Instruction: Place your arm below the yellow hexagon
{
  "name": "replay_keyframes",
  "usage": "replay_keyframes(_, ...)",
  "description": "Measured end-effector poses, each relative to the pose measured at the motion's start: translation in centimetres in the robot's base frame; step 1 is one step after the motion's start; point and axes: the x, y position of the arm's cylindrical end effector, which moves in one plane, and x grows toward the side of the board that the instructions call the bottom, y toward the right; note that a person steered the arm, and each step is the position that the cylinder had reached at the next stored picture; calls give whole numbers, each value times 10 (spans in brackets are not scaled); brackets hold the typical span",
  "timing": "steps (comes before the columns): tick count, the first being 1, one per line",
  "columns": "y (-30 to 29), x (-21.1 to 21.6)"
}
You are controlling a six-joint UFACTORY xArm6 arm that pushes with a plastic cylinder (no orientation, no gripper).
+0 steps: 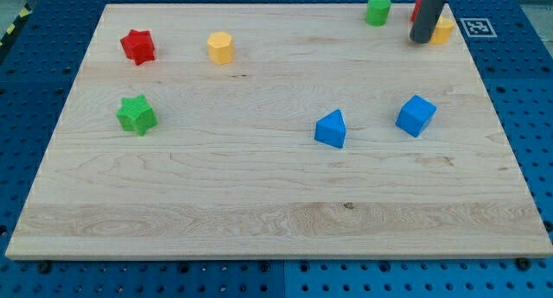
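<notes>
The yellow hexagon (221,47) sits near the view's top left of the wooden board (259,203). My tip (421,40) is at the view's top right, far to the right of the hexagon. It touches the left side of a second yellow block (443,30), whose shape is partly hidden by the rod. A red block (416,8) shows just behind the rod, mostly hidden.
A red star (137,46) lies left of the hexagon and a green star (136,114) below that. A green cylinder (378,10) is at the top, left of the rod. A blue triangular block (331,129) and a blue cube (416,115) lie right of centre.
</notes>
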Motion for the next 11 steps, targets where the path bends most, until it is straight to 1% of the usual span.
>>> replay_keyframes(1, 4, 42)
replay_keyframes(2, 27, 28)
replay_keyframes(3, 28, -16)
replay_keyframes(4, 28, -34)
replay_keyframes(5, 26, 4)
replay_keyframes(6, -19, 36)
replay_keyframes(7, -98, 54)
replay_keyframes(8, -176, 87)
replay_keyframes(9, -259, 89)
replay_keyframes(10, -319, 78)
replay_keyframes(11, -357, 61)
